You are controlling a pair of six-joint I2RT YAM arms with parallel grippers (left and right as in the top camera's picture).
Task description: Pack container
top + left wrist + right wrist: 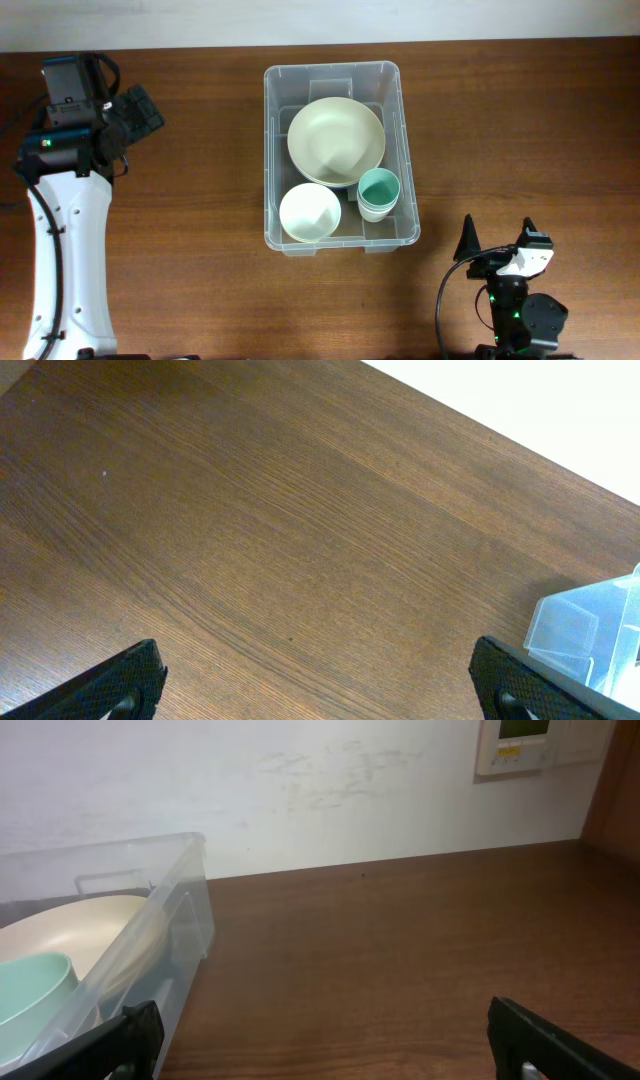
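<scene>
The container [331, 67] is holding two bowls [335, 140] and a cup [379, 190]. The left end effector [320, 690] and right end effector [320, 1050] are hanging open, empty.

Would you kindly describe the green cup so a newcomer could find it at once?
Find the clear tub in the middle of the table. In its near right corner, beside a small white bowl and a big cream bowl, stands the cup. It alone is mint green and narrow.

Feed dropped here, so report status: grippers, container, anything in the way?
Left gripper, right gripper open, empty, off the container. It holds big bowl, small bowl, green cup. Nothing blocking in view.
</scene>
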